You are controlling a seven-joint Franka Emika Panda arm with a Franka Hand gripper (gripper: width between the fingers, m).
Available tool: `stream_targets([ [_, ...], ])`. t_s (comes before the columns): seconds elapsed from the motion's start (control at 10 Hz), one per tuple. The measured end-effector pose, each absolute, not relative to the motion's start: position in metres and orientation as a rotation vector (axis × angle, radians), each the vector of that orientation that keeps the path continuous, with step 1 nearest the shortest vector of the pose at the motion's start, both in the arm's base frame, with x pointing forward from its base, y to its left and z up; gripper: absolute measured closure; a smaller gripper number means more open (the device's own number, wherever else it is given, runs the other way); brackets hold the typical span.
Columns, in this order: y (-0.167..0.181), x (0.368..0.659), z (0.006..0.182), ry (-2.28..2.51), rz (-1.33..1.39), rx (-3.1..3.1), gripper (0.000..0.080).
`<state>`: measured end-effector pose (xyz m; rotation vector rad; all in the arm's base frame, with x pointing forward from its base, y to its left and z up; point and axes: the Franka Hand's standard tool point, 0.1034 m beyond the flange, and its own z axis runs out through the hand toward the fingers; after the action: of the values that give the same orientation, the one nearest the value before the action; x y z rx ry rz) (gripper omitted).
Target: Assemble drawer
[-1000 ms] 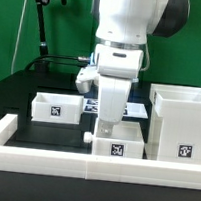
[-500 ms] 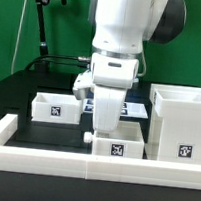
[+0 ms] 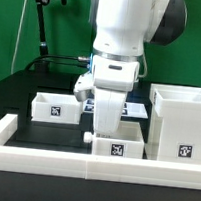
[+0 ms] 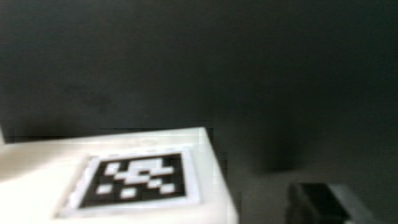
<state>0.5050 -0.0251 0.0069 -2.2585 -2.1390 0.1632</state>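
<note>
The tall white cube-like plastic housing (image 3: 182, 122) of the drawer set stands on the black table (image 3: 55, 134) at the exterior view's right. Just beside it, toward the exterior view's left, sits a small white knobbed tray (image 3: 121, 147) with a square black-and-white tag (its knob points away from the housing). The white arm's gripper (image 3: 107, 129) hangs right over this tray. Whether its fingers are spread or pinching cannot be told. A second small white tagged tray (image 3: 55, 108) lies farther from the housing, beyond the arm. A low white border wall (image 3: 42, 163) runs in front of the housing.
</note>
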Motion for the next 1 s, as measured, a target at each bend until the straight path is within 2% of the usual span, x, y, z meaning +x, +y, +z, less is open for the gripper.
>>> stream_targets([
  [0.1, -0.0249, 0.5055, 0.0067, -2.139, 0.163, -2.258, 0.0605],
  [0.2, -0.0255, 0.5058, 0.0067, -2.138, 0.163, -2.259, 0.0605],
  [0.3, -0.0267, 0.5075, 0.0081, -2.139, 0.155, -2.265, 0.0749],
  [1.0, -0.0312, 0.5087, 0.0138, -2.139, 0.144, -2.278, 0.0752],
])
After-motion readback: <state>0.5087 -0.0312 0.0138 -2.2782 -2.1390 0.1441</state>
